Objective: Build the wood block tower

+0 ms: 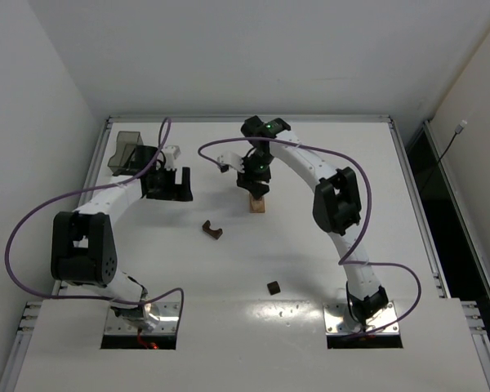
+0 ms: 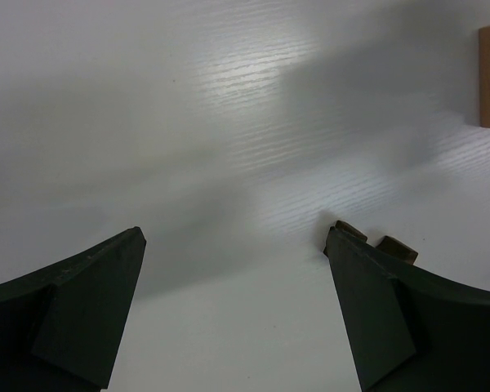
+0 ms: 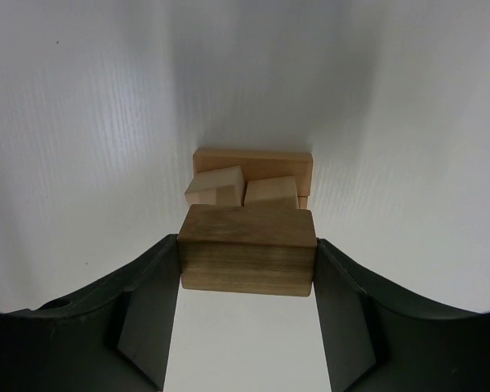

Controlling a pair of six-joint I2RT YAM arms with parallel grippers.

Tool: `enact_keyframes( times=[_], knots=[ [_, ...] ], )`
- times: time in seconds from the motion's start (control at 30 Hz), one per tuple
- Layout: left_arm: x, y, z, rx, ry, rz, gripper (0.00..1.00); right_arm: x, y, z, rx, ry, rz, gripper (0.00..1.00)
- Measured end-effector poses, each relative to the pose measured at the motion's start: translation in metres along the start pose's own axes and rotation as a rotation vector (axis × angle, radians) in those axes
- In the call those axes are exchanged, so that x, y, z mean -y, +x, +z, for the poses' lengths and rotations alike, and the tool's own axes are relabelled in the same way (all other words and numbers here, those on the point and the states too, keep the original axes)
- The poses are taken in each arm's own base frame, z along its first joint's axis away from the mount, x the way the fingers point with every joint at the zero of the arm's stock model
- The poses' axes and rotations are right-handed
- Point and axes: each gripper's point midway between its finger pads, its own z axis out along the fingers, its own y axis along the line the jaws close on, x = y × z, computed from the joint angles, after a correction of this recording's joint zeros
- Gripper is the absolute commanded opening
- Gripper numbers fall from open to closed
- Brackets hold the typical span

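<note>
The wood block tower (image 1: 256, 205) stands at the table's middle back. In the right wrist view it is a flat tan base (image 3: 253, 162) with two small tan cubes (image 3: 215, 188) side by side on it. My right gripper (image 3: 247, 245) is shut on a darker tan cuboid (image 3: 247, 260), held crosswise just above those cubes; whether it touches them I cannot tell. From above, the right gripper (image 1: 256, 186) hangs over the tower. My left gripper (image 1: 170, 186) stands open and empty to the tower's left, low over bare table (image 2: 235, 237).
A dark brown arch block (image 1: 211, 231) lies in front of the tower, and it peeks out behind my left gripper's right finger (image 2: 396, 247). A small dark cube (image 1: 273, 287) sits nearer the arm bases. A translucent grey bin (image 1: 126, 153) stands at the back left.
</note>
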Motion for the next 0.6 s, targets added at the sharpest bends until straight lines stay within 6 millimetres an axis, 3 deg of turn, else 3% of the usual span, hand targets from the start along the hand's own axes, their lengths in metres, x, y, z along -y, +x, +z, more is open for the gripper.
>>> enact_keyframes(
  times=[0.33, 0.53, 0.6],
  knots=[
    [-0.001, 0.000, 0.000, 0.000, 0.003, -0.005, 0.91, 0.002, 0.006, 0.012, -0.018, -0.012, 0.010, 0.08],
    [-0.003, 0.000, 0.000, 0.001, 0.003, -0.009, 0.91, 0.002, 0.007, 0.014, -0.020, -0.015, 0.011, 0.25],
    [-0.002, 0.000, 0.000, 0.001, 0.003, -0.009, 0.91, 0.002, 0.007, 0.014, -0.020, -0.016, 0.011, 0.36]
  ],
)
